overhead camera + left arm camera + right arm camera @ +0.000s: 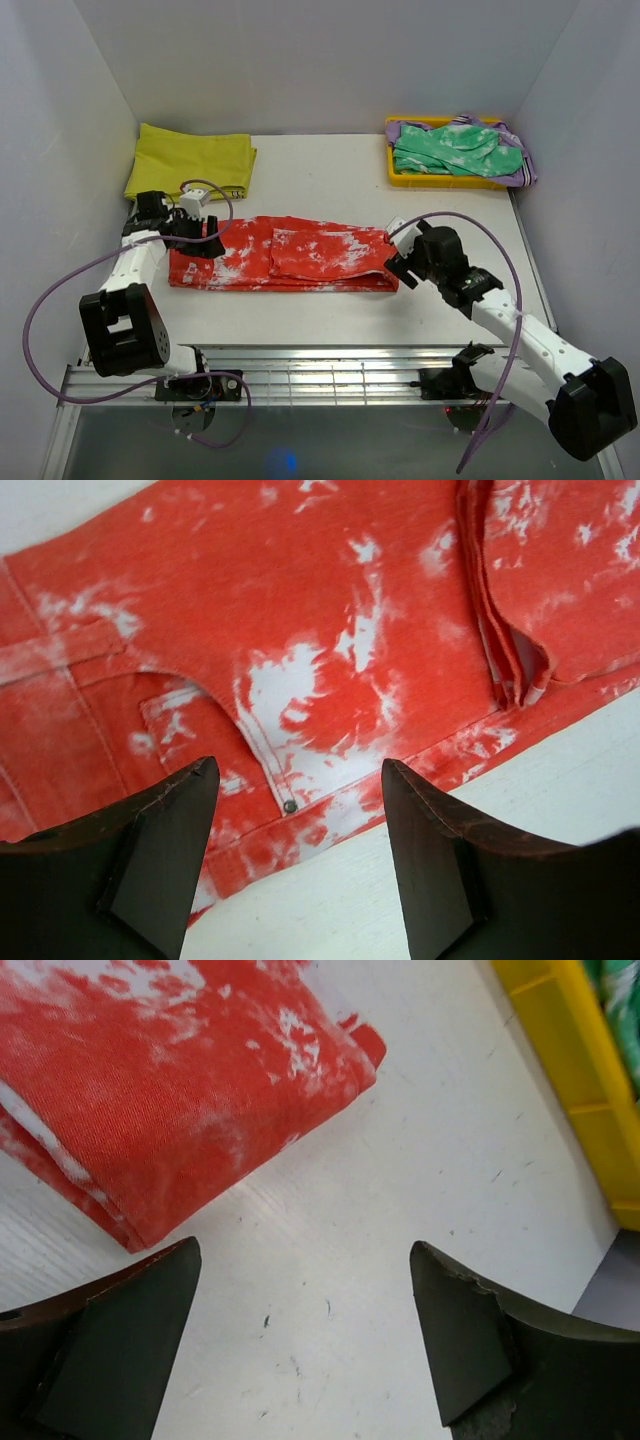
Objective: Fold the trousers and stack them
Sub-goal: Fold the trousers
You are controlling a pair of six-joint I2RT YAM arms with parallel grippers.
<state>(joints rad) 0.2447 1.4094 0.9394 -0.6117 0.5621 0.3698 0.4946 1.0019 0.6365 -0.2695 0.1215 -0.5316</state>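
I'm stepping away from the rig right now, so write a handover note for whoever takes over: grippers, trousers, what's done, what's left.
Left gripper: open, empty, over the near edge of the trousers at the waist end.
Right gripper: open, empty, over bare table just off their folded right end.
The trousers lie flat at mid-table, legs folded back once over the middle.
Done: first fold.
Left to do: fold again, then stack on the folded yellow garment at the far left.
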